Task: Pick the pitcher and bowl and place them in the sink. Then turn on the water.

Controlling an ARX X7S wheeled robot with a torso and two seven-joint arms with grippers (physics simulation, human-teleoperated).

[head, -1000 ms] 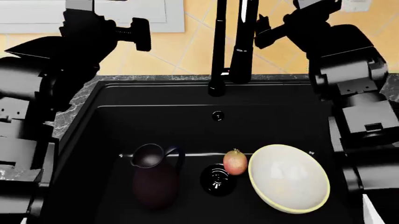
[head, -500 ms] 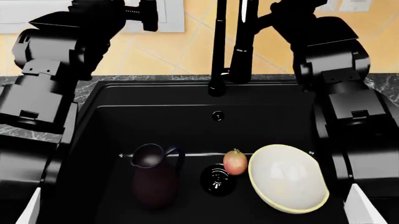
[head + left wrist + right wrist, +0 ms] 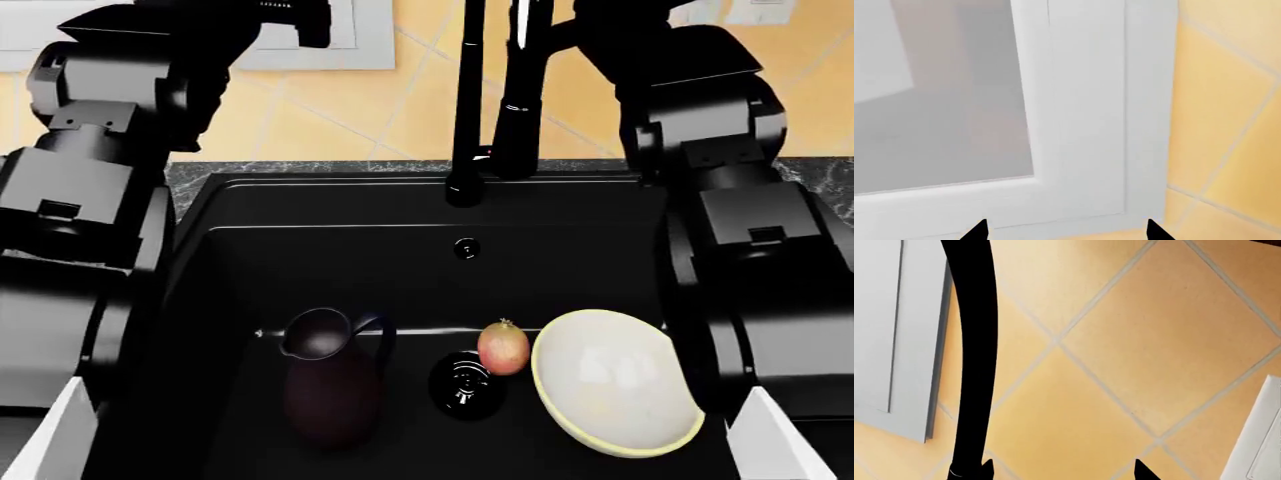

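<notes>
The dark pitcher (image 3: pixel 327 385) stands upright on the floor of the black sink (image 3: pixel 334 215), at its left. The cream bowl (image 3: pixel 617 382) lies in the sink at the right. The tall black faucet (image 3: pixel 514 95) rises behind the basin, and no water is in view. Both arms are raised high beside the faucet, far above the pitcher and bowl. My left gripper (image 3: pixel 1066 232) is open and faces a white window frame (image 3: pixel 1081 125). My right gripper (image 3: pixel 1063 471) is open, empty, with the faucet's black tube (image 3: pixel 974 355) by one fingertip.
A small red-yellow apple (image 3: pixel 502 346) sits between pitcher and bowl, next to the round drain (image 3: pixel 466 385). Yellow tiled wall (image 3: pixel 347 110) stands behind the sink. A speckled dark counter (image 3: pixel 194 180) borders the basin. My left arm (image 3: pixel 94 150) and right arm (image 3: pixel 727 170) flank it.
Both arms have lifted and drawn in towards the wall and faucet, the left one most. Pitcher, bowl and apple have not moved.
</notes>
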